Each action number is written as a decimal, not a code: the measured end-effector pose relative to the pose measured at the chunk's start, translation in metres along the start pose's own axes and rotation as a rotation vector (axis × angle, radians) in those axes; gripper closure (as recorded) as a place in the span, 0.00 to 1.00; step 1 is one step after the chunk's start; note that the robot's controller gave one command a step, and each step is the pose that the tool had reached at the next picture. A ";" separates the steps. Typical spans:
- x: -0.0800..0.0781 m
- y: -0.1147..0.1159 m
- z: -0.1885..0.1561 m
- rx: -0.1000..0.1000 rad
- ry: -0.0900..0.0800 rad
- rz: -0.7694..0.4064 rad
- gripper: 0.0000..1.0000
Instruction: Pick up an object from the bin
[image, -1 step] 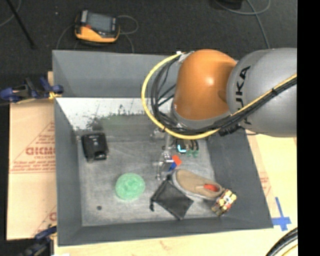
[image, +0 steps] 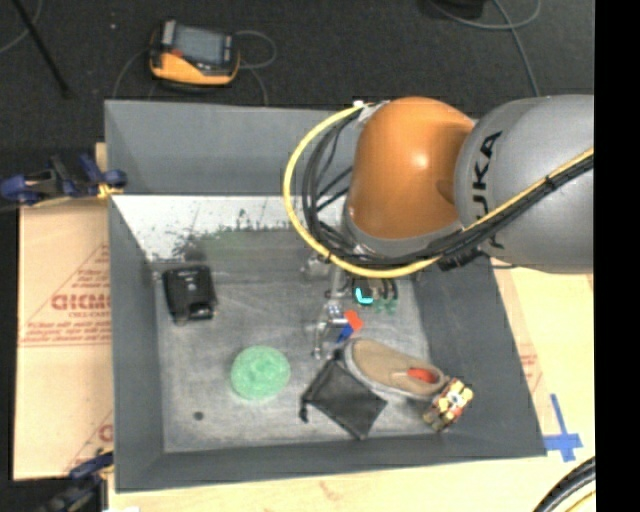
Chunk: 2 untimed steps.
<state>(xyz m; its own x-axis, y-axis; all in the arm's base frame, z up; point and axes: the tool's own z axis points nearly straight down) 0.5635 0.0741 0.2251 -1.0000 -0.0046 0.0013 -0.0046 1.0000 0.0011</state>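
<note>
Low near bin (image: 130, 350) centre with the gripper (image: 335, 335); can't tell how wide it's open, nothing seen held. Just at its 5 o'clock: tan shoe (image: 385, 370), likeliest pick, hard beside black pouch (image: 345, 400). Best to drop straight and straddle the shoe, clear of the pouch. Also in there: green disc (image: 260, 372) at 7, black box (image: 188, 292) at 9, coloured block (image: 448, 403) at 4.

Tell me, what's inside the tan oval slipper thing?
A small red piece lies inside the tan oval slipper-shaped thing. Whatever sits under that piece is covered, so I cannot tell.

Orange-black device (image: 195, 50) on dark floor (image: 330, 50)
</note>
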 end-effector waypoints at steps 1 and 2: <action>0.004 0.000 -0.002 0.001 -0.004 -0.013 0.00; 0.037 0.001 0.042 0.001 -0.011 -0.064 0.00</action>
<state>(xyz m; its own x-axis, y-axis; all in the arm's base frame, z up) 0.5267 0.0751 0.1833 -0.9976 -0.0689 -0.0099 -0.0689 0.9976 -0.0005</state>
